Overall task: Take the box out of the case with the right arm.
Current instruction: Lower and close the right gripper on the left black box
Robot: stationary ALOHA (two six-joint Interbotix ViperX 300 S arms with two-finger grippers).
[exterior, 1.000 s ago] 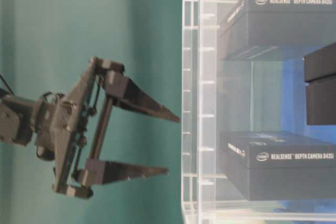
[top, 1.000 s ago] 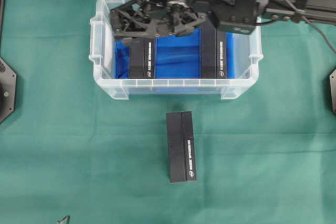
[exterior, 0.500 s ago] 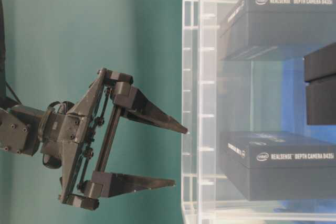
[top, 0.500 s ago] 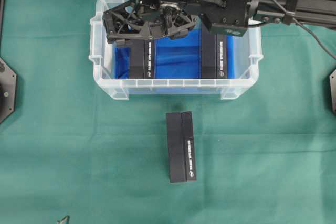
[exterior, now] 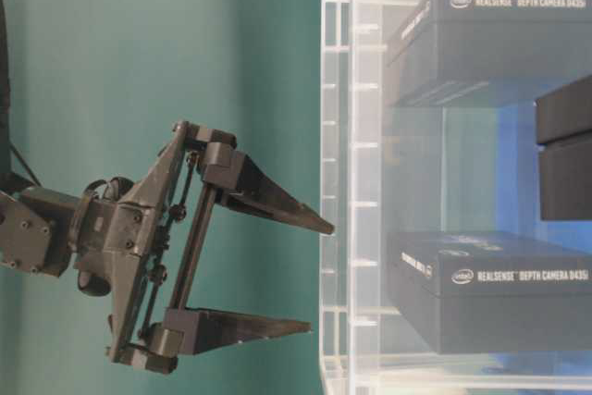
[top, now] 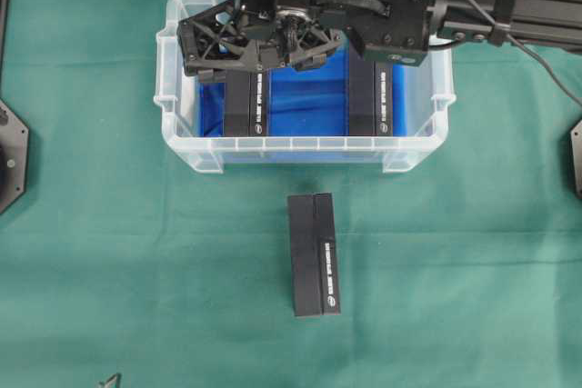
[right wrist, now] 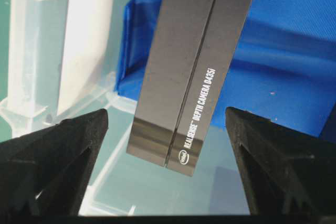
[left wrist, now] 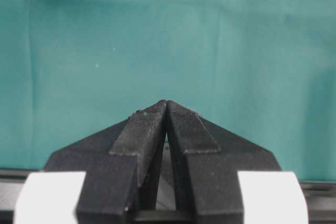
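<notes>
Right tool [top: 227, 63] gaping wide, empty, hovering over the case [top: 182, 147]. The box [right wrist: 193, 66] lies directly below between its fingers: rigid, light, smooth cardboard — pinch its long sides.

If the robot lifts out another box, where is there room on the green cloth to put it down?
The green cloth lies bare left and right of the box on the cloth, and in front of it too. It gets crowded inside the case: two boxes sit on the blue sheet, with the open right gripper hanging above the left one.
</notes>
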